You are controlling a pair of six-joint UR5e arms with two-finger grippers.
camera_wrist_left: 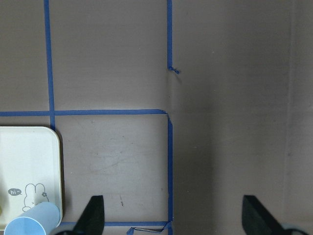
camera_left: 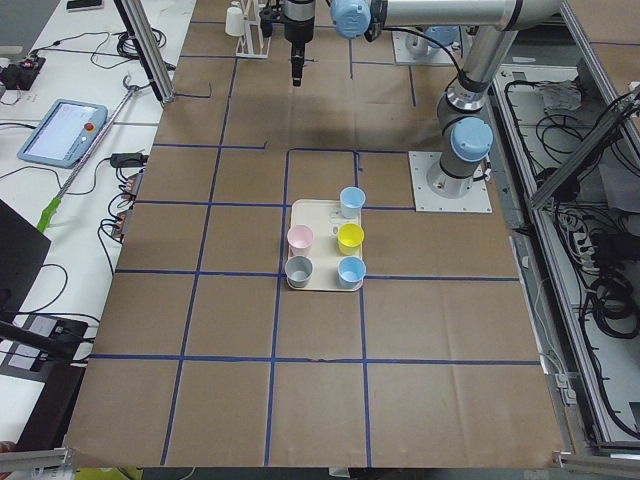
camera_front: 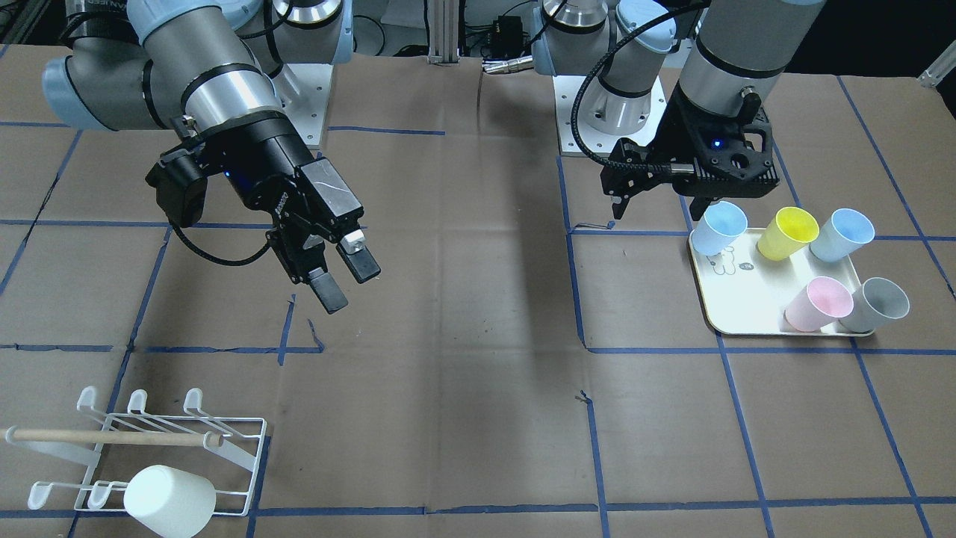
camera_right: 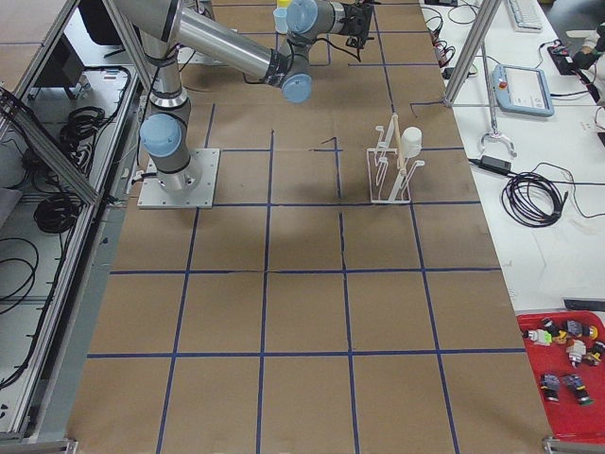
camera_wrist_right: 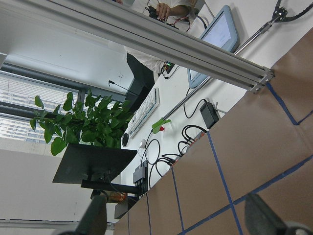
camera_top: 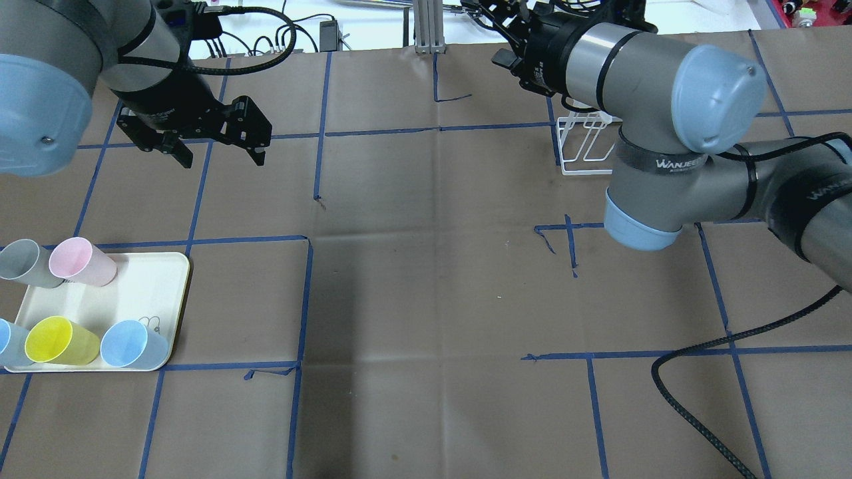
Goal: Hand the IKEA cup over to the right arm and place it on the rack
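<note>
A white cup sits upside down on a prong of the white wire rack with its wooden dowel, partway along the table's edge; both also show in the exterior right view, the cup on the rack. My right gripper is open and empty, held in the air well away from the rack; its wrist view shows part of the table and the room beyond. My left gripper is open and empty, raised near the cream tray. Its wrist view shows the fingers spread wide over the table and a corner of the tray.
The cream tray holds two light-blue cups, a yellow cup, a pink cup and a grey cup. Blue tape lines grid the brown table. In the overhead view my right arm hides most of the rack.
</note>
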